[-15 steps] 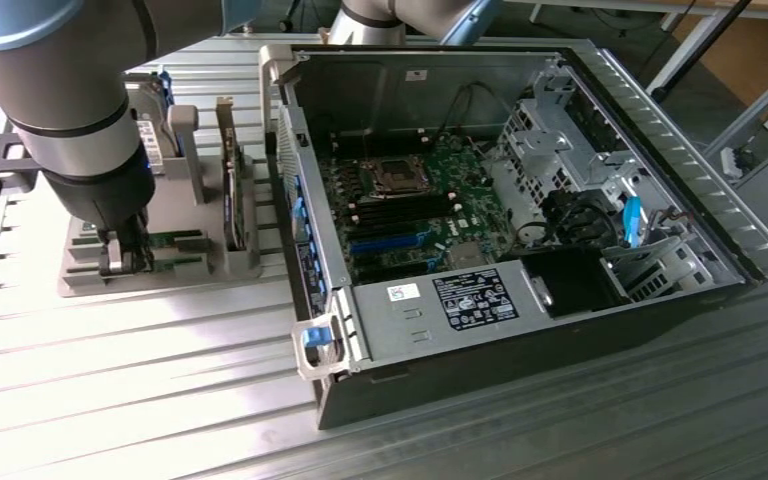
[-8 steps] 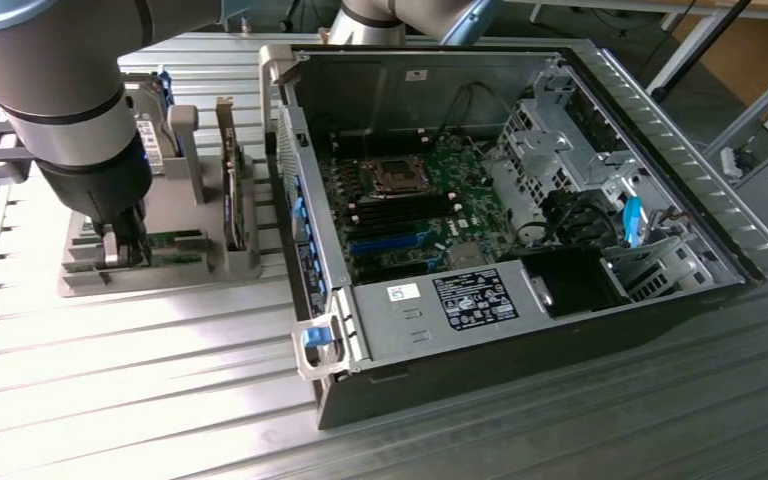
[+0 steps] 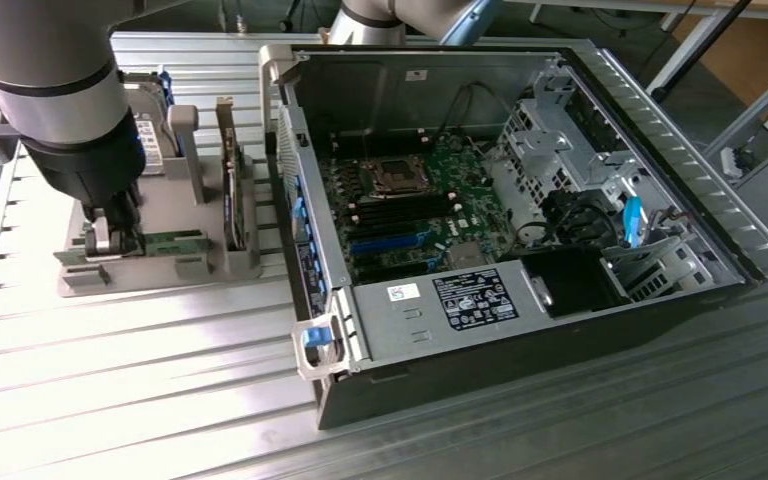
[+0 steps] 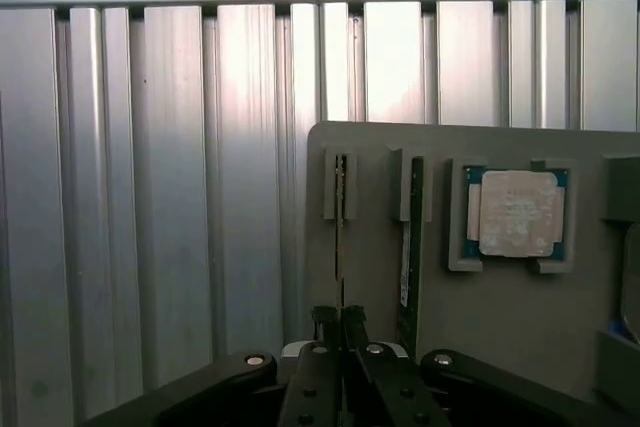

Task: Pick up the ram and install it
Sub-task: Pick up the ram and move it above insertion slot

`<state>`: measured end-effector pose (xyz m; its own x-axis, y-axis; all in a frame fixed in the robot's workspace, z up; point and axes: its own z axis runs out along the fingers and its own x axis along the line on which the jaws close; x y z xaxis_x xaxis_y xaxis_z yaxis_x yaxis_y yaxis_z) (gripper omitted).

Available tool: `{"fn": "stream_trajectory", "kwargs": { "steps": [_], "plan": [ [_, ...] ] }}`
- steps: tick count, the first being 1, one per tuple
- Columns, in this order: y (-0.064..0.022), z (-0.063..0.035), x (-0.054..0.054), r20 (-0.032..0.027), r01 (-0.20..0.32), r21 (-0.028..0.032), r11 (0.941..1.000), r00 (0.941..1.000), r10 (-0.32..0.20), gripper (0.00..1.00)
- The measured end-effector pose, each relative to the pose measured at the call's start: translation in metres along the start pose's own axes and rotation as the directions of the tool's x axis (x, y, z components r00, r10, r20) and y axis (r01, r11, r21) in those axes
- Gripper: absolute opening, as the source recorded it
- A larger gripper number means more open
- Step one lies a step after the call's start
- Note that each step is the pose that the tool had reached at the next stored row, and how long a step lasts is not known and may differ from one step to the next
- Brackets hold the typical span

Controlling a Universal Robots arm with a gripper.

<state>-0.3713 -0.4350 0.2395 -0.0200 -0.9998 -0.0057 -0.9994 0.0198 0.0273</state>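
Ram (image 4: 340,237) hangs on edge just above its slot in the grey holder (image 4: 500,327), and your gripper (image 4: 340,319) has its fingers drawn almost together, clamped near the middle of it. You see the stick as a thin, dark, narrow edge. A second stick (image 4: 410,247) stands just beside it, with a square chip (image 4: 517,212) past that. The open computer case (image 3: 491,200) sits at the exterior view's right.
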Motion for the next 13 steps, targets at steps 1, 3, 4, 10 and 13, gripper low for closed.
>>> {"fn": "stream_trajectory", "kwargs": {
  "steps": [1,3,4,10,13],
  "plan": [
    [0.0001,-0.0020,0.000,0.0000,0.000,0.0001,1.0000,1.0000,0.000,0.12],
    [0.0002,-0.0078,0.000,0.0000,0.000,0.0000,1.0000,1.0000,0.000,0.12],
    [0.0002,-0.0090,0.000,0.0000,0.000,0.0001,1.0000,1.0000,0.000,0.12],
    [0.0006,-0.0215,0.000,0.0000,0.000,0.0000,1.0000,1.0000,0.000,0.12],
    [0.0008,-0.0282,0.000,0.0000,0.000,0.0000,1.0000,1.0000,0.000,0.12]
  ]
}}
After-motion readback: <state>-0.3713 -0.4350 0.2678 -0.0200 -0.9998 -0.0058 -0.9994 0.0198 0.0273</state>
